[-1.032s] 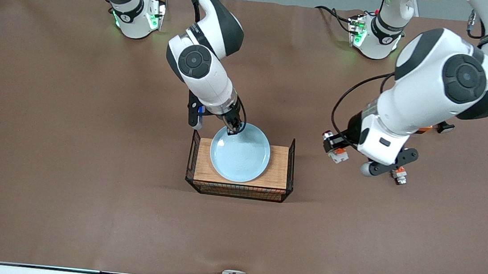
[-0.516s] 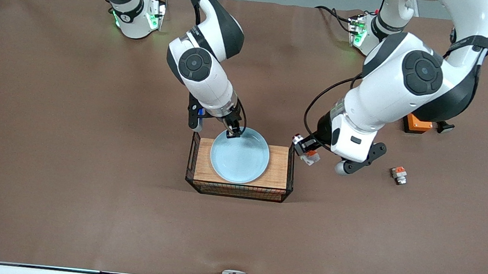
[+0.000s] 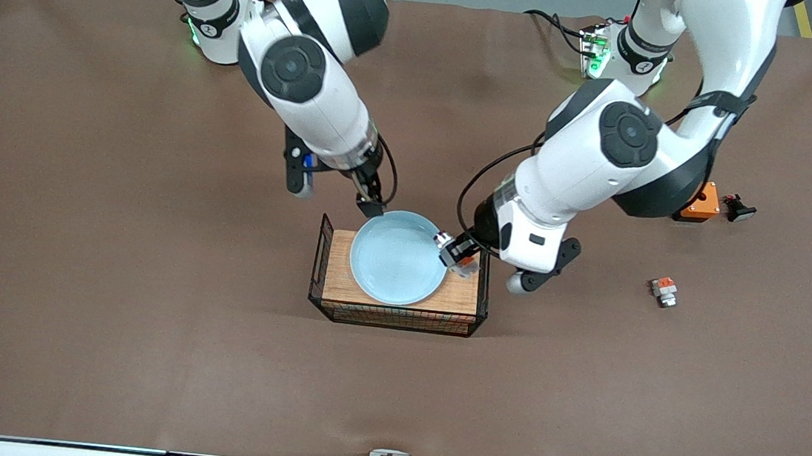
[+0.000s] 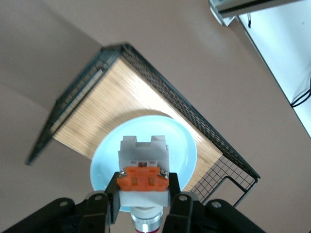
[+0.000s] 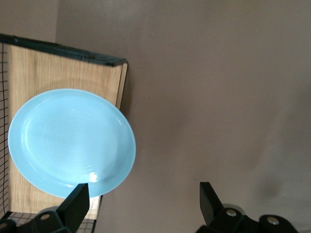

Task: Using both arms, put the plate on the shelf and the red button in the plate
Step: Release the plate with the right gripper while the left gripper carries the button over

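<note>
The pale blue plate [image 3: 395, 264] lies flat on the wooden floor of a black wire basket [image 3: 319, 264] mid-table. My left gripper [image 3: 457, 254] is shut on the red button [image 3: 462, 262], a white block with an orange patch, and holds it over the plate's rim toward the left arm's end. In the left wrist view the button [image 4: 144, 170] sits between the fingers above the plate [image 4: 180, 145]. My right gripper [image 3: 371, 206] is open and empty, above the plate's edge nearest the robots. Its wrist view shows the plate [image 5: 68, 141] beside one open finger [image 5: 77, 204].
A shorter white-and-orange piece [image 3: 664, 290] lies on the table toward the left arm's end. An orange box [image 3: 700, 203] and a small black part [image 3: 738, 208] lie nearer the robots there. The basket has raised wire ends [image 4: 160, 77].
My left arm has carried the button from the table toward the basket until it is over the plate's rim. My right gripper has let go of the plate's rim and drawn back.
</note>
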Motion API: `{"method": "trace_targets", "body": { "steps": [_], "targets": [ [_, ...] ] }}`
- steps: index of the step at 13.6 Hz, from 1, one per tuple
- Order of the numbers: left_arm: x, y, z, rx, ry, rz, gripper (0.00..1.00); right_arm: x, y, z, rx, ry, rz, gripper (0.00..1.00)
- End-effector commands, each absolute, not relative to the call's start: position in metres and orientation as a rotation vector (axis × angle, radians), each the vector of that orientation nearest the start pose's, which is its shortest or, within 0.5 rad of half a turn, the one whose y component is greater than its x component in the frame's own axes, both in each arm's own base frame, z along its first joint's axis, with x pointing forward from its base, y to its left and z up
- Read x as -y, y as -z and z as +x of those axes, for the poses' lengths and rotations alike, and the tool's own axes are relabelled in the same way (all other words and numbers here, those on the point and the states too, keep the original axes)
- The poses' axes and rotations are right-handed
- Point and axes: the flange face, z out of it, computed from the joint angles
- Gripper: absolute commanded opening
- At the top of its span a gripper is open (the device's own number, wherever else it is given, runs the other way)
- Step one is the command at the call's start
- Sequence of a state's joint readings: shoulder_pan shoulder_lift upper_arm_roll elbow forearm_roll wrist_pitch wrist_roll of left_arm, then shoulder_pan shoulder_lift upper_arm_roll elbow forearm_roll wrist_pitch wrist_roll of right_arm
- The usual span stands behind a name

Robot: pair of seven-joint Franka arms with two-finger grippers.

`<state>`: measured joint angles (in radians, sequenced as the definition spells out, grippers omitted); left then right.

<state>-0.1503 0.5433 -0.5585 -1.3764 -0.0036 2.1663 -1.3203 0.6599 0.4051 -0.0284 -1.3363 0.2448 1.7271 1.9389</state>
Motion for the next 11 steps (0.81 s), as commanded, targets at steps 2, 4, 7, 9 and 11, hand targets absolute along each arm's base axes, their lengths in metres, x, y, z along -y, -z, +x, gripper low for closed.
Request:
{"method": "trace_targets", "body": {
  "steps": [2,4,7,9,11],
  "targets": [
    [0.43,-0.455,0.606,1.487,-0.155,-3.277,0.04,-0.365,-0.568,0.518,-1.764,-0.334,-2.544,1.0],
    [0.445,-0.445,0.596,1.527,-0.203,-3.242,0.04,-0.332,-0.598,0.51,-1.612,-0.331,-2.644,1.0],
    [0.458,-0.417,0.59,1.595,-0.287,-3.165,0.04,-0.26,-0.628,0.501,-1.336,-0.318,-2.761,1.0],
    [0.466,-0.397,0.586,1.632,-0.336,-3.113,0.09,-0.212,-0.632,0.494,-1.161,-0.291,-2.826,1.0],
    [0.478,-0.38,0.578,1.664,-0.333,-3.056,0.15,-0.177,-0.632,0.488,-0.972,-0.231,-2.931,1.0]
  ]
}}
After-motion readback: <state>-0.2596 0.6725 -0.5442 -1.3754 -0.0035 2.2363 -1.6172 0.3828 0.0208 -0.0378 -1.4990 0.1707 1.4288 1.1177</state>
